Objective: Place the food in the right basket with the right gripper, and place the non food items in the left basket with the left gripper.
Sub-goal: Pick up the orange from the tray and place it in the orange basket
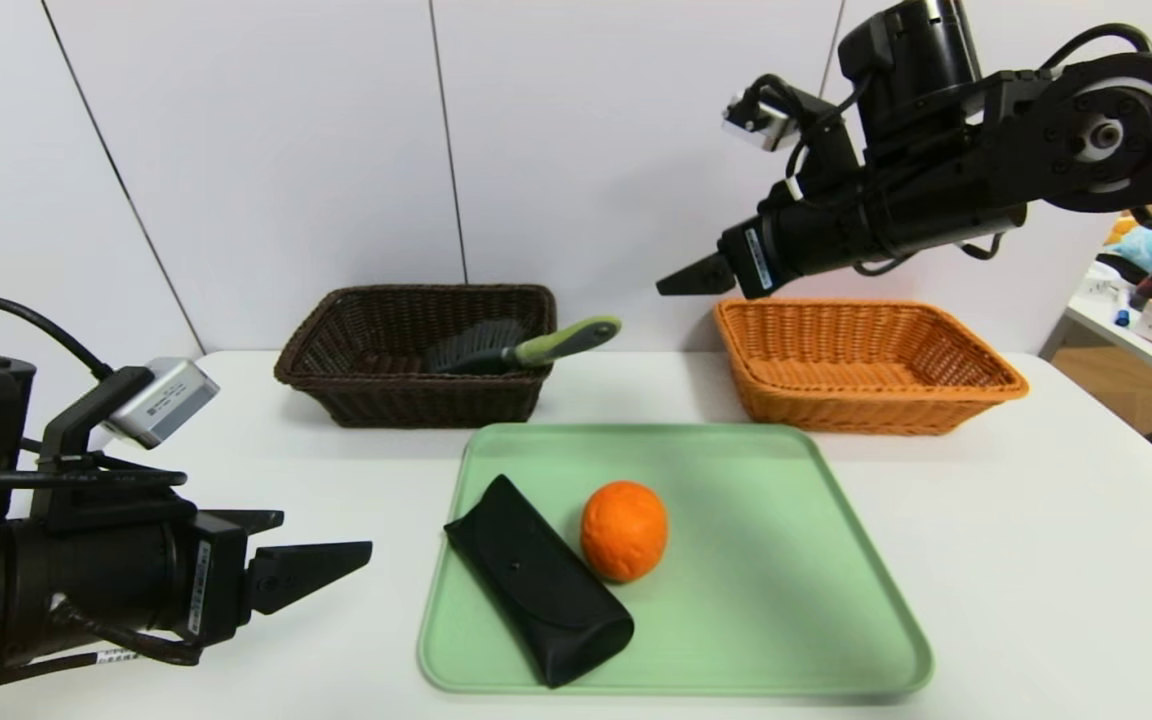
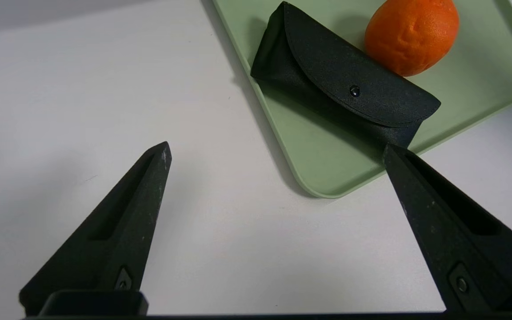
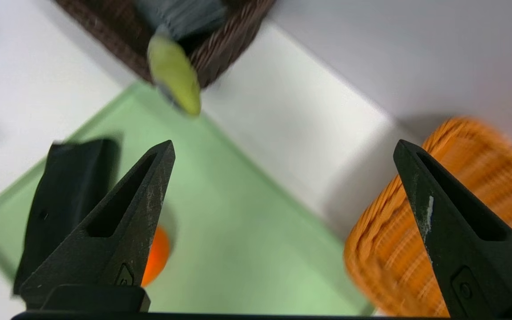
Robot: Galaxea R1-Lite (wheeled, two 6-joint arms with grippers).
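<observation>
Sitting on the green tray (image 1: 796, 600), the orange (image 1: 623, 531) lies just beside the black case (image 1: 537, 595); round, firm and dimpled, it should grip well across its middle, from the side away from the case; the brush (image 1: 516, 349) lies in the dark basket (image 1: 336, 385). Right gripper (image 1: 701, 275) hangs released and empty near the tan basket (image 1: 976, 395); left gripper (image 1: 321, 570), spread wide, holds nothing beside the tray.
</observation>
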